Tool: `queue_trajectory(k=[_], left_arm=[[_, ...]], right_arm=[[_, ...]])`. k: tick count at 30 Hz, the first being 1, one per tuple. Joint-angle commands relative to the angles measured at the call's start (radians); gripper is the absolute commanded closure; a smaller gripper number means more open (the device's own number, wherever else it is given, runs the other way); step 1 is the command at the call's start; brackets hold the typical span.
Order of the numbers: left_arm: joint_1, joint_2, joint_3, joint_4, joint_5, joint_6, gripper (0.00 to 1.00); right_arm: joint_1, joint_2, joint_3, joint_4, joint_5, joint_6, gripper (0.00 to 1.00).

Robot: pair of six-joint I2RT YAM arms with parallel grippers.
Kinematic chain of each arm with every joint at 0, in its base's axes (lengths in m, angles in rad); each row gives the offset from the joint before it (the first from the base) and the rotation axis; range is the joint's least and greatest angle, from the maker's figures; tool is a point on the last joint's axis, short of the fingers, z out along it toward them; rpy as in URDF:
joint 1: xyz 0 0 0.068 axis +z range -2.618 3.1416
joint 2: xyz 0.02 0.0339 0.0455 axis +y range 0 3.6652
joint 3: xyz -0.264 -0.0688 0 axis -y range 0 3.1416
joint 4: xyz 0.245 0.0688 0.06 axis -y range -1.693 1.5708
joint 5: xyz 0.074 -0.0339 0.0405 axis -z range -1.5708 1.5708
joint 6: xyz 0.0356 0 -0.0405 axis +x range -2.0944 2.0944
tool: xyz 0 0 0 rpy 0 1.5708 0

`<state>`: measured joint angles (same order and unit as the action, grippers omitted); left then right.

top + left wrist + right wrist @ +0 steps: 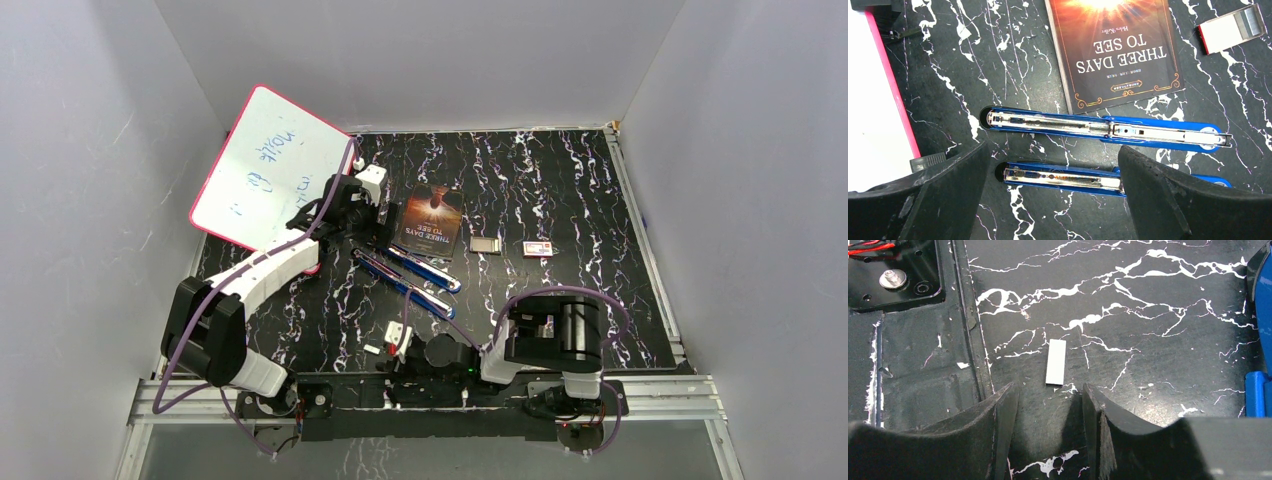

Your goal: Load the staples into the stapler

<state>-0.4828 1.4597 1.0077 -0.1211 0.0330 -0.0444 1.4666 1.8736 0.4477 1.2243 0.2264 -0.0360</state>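
White walls (420, 60) box in a black marbled table (560, 190). The staples (1056, 362) lie 12-to-6 o'clock before the right gripper (1049, 388), which is half open and empty. The left gripper (1054, 152) is spread wide and empty.

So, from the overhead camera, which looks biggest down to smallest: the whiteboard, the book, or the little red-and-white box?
1. the whiteboard, largest by far
2. the book
3. the red-and-white box, tiny beside both

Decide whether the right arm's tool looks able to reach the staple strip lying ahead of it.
Probably yes: the right tool is open, and the staple strip lies flat just beyond its fingertips, in line with the gap, with nothing between.
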Motion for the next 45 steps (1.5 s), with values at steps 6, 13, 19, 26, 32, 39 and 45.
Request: queue_trajectory(k=[6, 13, 19, 26, 32, 39, 45], left_arm=[[-0.008, -0.045, -0.001, -0.011, -0.008, 0.007, 0.02], [-0.007, -0.044, -0.001, -0.009, -0.008, 0.008, 0.02], [-0.009, -0.045, 0.000, -0.009, -0.008, 0.009, 0.02], [-0.008, -0.047, 0.000, -0.011, -0.009, 0.012, 0.02], [-0.010, -0.047, 0.000, -0.012, -0.011, 0.013, 0.02], [-0.010, -0.048, 0.001, -0.012, -0.011, 0.014, 0.02], [-0.010, -0.048, 0.000, -0.014, -0.012, 0.013, 0.02]], right_arm=[[0.002, 0.045, 0.009, -0.018, 0.022, 0.006, 0.43], [-0.027, 0.053, 0.016, -0.052, -0.021, 0.049, 0.43], [-0.050, 0.051, 0.026, -0.087, -0.052, 0.078, 0.45], [-0.053, 0.060, 0.042, -0.116, -0.043, 0.086, 0.50], [-0.052, 0.065, 0.054, -0.135, -0.028, 0.093, 0.57], [-0.053, 0.058, 0.046, -0.139, -0.016, 0.105, 0.67], [-0.053, 0.052, 0.052, -0.149, -0.039, 0.094, 0.80]])
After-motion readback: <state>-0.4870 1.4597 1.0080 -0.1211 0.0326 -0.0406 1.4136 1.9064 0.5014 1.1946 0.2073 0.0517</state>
